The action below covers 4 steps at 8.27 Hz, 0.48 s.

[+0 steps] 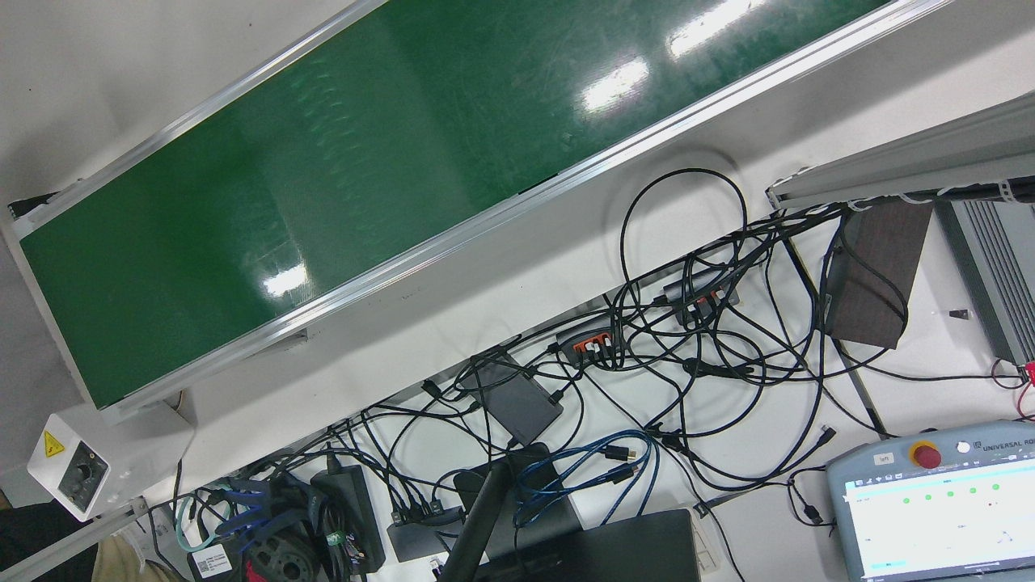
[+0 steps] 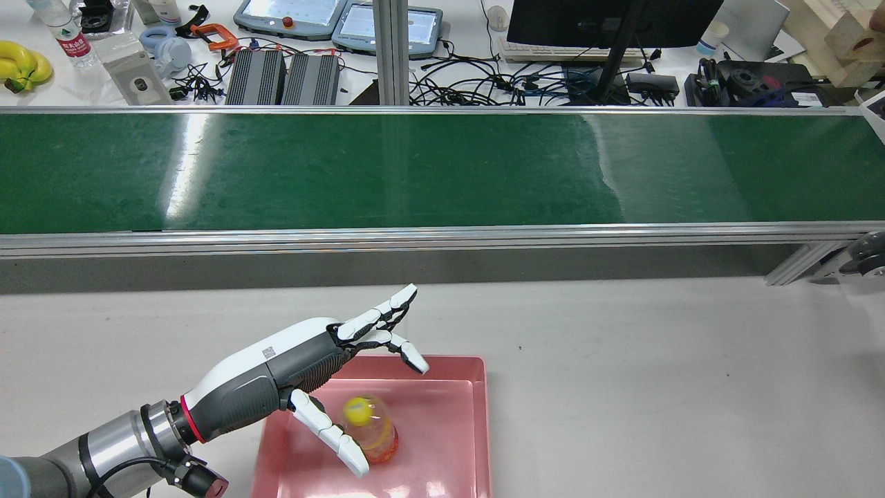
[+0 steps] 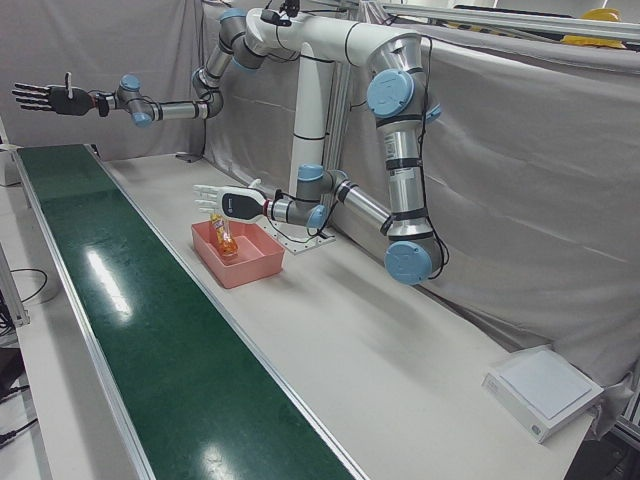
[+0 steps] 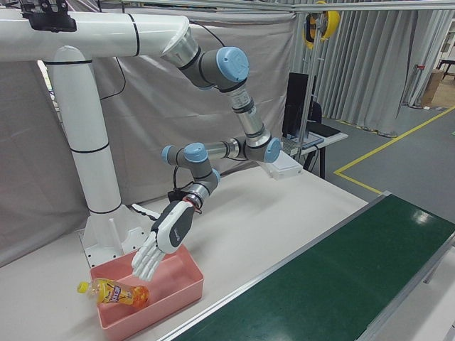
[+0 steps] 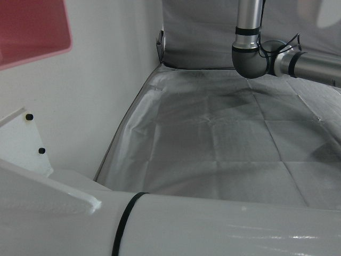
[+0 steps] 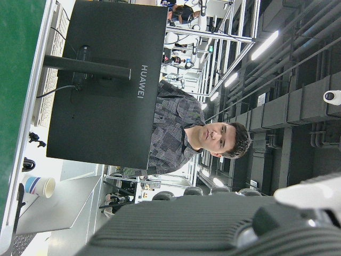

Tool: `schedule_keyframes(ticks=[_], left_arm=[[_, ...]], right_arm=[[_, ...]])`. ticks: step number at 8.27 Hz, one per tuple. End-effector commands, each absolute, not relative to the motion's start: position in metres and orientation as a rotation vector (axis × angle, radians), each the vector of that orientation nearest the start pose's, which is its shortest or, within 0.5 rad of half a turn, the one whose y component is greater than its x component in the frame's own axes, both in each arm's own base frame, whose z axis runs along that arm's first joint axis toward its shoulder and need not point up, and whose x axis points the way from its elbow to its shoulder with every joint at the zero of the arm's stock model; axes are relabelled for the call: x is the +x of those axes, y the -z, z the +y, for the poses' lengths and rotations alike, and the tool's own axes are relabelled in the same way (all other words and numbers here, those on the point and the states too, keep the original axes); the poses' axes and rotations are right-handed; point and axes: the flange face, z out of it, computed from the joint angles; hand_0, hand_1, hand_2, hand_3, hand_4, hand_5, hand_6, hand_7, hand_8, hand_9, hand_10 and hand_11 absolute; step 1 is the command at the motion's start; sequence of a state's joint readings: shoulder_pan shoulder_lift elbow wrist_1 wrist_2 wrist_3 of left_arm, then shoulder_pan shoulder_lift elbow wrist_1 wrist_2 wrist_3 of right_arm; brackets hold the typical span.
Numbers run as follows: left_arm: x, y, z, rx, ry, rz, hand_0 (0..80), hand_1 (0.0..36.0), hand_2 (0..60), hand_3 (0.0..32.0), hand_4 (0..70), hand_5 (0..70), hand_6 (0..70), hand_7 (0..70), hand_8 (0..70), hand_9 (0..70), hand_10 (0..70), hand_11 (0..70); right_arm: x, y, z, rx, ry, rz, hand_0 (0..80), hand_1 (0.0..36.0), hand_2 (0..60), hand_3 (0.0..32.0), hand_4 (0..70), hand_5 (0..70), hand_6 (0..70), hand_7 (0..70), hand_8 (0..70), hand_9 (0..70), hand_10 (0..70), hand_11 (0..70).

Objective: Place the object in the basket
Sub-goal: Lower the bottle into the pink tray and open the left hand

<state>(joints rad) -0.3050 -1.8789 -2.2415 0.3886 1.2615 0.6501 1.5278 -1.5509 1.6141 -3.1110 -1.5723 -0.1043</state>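
Observation:
A clear bottle with a yellow cap and orange drink lies inside the pink basket, a little blurred in the rear view. In the right-front view the bottle rests on its side in the basket. My left hand hovers just above the basket's far-left part, open, fingers spread, holding nothing. From the left-front view the same hand is over the bottle. My right hand is stretched out high beyond the belt's far end, open and empty.
The green conveyor belt runs across the table beyond the basket. Behind it are cables, teach pendants and a monitor. A person sits behind the monitor in the right hand view. A white box sits at the table's end.

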Motion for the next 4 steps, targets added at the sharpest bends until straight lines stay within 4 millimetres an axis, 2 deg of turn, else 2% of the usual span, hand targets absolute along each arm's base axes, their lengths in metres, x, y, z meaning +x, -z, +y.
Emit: schedule_keyframes(ticks=[1,4], left_arm=[[0.4092,-0.2697,-0.3021,-0.519,1.006,2.267,59.7,9.9,0.0,1.6,0.0,0.0,0.0,0.2,0.0,0.0,0.0,0.0],[0.4083,-0.2686,-0.3018,-0.536,1.011,2.269,60.1,10.1,0.0,1.4,0.0,0.0,0.0,0.1,0.0,0.0,0.0,0.0]], right_arm=[[0.1112,-0.6527,-0.5136,-0.072,2.179,2.399,0.0,0.0,0.0,0.0,0.0,0.0,0.0,0.0,0.0,0.0,0.0,0.0],[0.1112,-0.652,-0.5137,-0.072,2.177,2.401,0.0,0.0,0.0,0.0,0.0,0.0,0.0,0.0,0.0,0.0,0.0,0.0]])
